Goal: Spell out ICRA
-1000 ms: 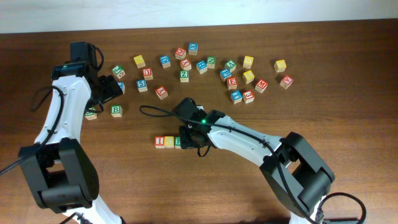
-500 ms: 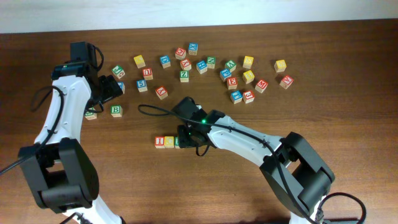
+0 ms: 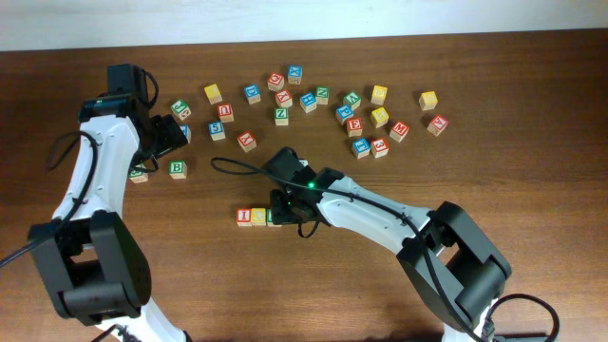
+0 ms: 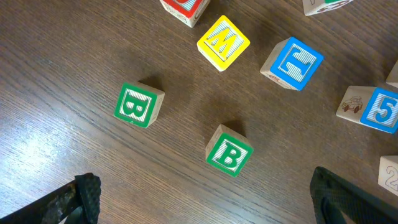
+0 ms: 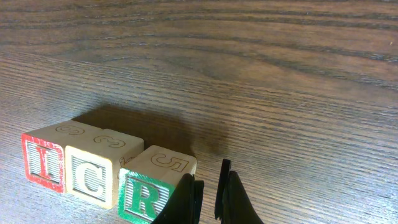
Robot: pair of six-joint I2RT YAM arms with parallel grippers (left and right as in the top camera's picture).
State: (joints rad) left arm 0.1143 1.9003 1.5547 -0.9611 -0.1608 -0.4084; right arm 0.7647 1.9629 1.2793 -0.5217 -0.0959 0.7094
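Three letter blocks stand in a row on the wooden table: a red I (image 5: 42, 163), a C (image 5: 90, 176) and a green R (image 5: 151, 190). From overhead, the I (image 3: 243, 217) and C (image 3: 258, 217) show, and the R (image 3: 272, 218) is half hidden by my right gripper (image 3: 288, 211). That right gripper (image 5: 210, 186) is shut on nothing, its left finger against the R block's right side. My left gripper (image 4: 211, 205) hangs wide open above two green B blocks (image 4: 138, 104) (image 4: 229, 151), holding nothing.
Several loose letter blocks lie scattered across the far half of the table (image 3: 323, 104). Near the left gripper (image 3: 169, 136) are a yellow block (image 4: 223, 42), a blue block (image 4: 295, 63) and a blue 5 block (image 4: 380, 109). The right arm's cable (image 3: 233, 169) loops above the row.
My right gripper has barely moved. The left arm has not moved.
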